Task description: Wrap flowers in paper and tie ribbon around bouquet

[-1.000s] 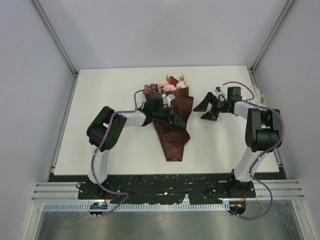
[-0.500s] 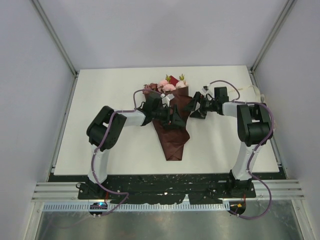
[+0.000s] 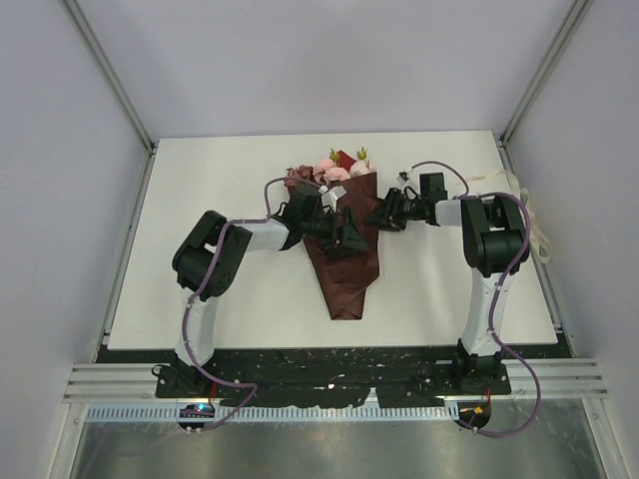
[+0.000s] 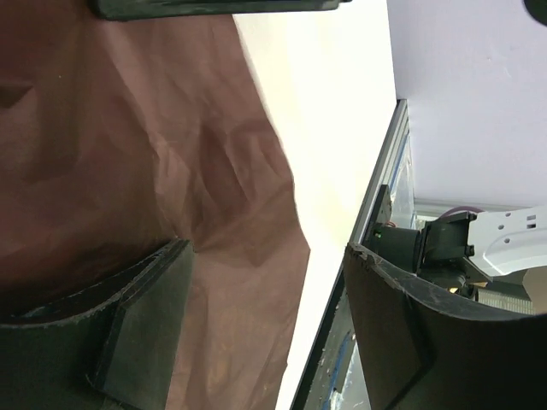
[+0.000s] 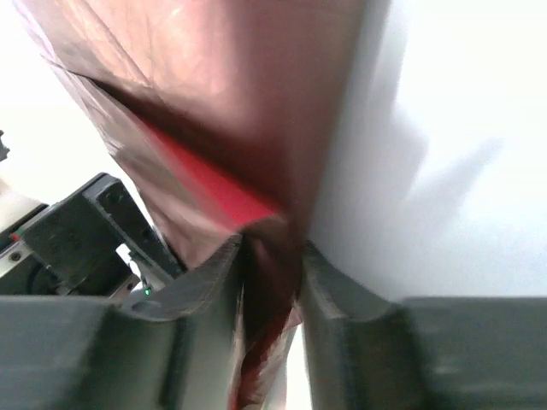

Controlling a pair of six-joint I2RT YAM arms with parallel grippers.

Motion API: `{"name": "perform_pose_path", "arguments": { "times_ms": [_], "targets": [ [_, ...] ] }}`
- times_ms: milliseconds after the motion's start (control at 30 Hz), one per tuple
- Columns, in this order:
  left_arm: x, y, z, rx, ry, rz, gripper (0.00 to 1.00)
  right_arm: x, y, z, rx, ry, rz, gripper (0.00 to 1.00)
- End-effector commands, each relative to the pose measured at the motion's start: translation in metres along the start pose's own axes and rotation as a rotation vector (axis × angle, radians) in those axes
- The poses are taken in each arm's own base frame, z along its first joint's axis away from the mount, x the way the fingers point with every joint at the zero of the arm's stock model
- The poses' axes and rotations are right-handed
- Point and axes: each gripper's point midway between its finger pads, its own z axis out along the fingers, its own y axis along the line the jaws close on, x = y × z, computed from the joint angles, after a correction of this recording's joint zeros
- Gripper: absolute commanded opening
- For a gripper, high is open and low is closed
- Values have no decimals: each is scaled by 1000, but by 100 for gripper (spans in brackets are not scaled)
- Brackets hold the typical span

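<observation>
On the white table (image 3: 200,200), the paper (image 3: 344,274), judged light and crease-prone, is pinched edgewise by the right gripper (image 5: 272,248); the left gripper (image 4: 267,252) is spread open.

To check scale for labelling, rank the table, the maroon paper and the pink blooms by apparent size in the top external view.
1. table: by far the largest.
2. paper: a long cone, far smaller than the table.
3. blooms: a small cluster at the paper's wide end.
All lie on the table, so nearness to the camera hardly skews this.
</observation>
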Motion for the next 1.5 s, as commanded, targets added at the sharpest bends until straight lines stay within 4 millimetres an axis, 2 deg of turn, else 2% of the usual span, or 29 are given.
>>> {"name": "perform_pose_path", "arguments": {
  "times_ms": [0, 67, 100, 133, 233, 333, 400, 500, 567, 700, 800, 900, 933, 967, 1033, 1067, 1200, 1267, 1300, 1400, 1467],
  "targets": [
    [-16, -8, -7, 35, -48, 47, 76, 12, -27, 10, 61, 18, 29, 29],
    [-20, -14, -16, 45, -71, 38, 78, 10, -26, 8, 57, 9, 17, 19],
    [-24, -21, -24, 50, -92, 37, 80, 9, -24, 7, 52, 7, 13, 9],
    [-28, -26, -34, 49, -120, 38, 82, 8, -23, 6, 47, 7, 7, 6],
    [-35, -31, -75, -4, -214, 2, 87, 8, -17, 0, 40, 1, 8, 6],
    [-31, -4, -124, -139, -326, -72, 87, 9, -10, -3, 21, 7, 7, 6],
    [-22, 25, -147, -235, -360, -124, 87, 11, -6, -5, 15, 19, 9, 6],
    [-8, 49, -148, -261, -323, -152, 84, 17, -7, -7, 21, 43, 2, 6],
    [-11, 56, -139, -242, -306, -152, 83, 19, -8, -7, 26, 51, -3, 6],
    [-37, 66, -121, -200, -306, -164, 80, 27, -12, -8, 37, 92, 23, 6],
    [-61, 69, -112, -169, -327, -158, 74, 30, -14, -9, 51, 109, 32, 6],
    [-78, 68, -106, -135, -340, -146, 59, 29, -17, -8, 62, 109, 37, 6],
    [-82, 69, -106, -129, -346, -143, 50, 30, -18, -7, 65, 112, 45, 6],
    [-84, 69, -106, -122, -349, -136, 39, 29, -20, -6, 69, 111, 48, 6],
    [-87, 68, -104, -103, -346, -129, 1, 26, -20, -5, 70, 107, 50, 6],
    [-87, 68, -103, -92, -339, -130, 0, 26, -20, -5, 71, 107, 58, 6],
    [-76, 59, -105, -69, -297, -142, 0, 21, -17, -3, 64, 90, 67, 6],
    [-59, 53, -110, -66, -267, -177, 43, 19, -17, -3, 67, 77, 81, 6],
    [-46, 53, -111, -69, -253, -198, 53, 21, -19, -3, 70, 76, 90, 6],
    [-8, 53, -110, -75, -211, -244, 56, 21, -19, -2, 67, 63, 97, 6],
    [8, 55, -105, -69, -197, -261, 55, 21, -19, -3, 73, 57, 95, 6]
  ]
}}
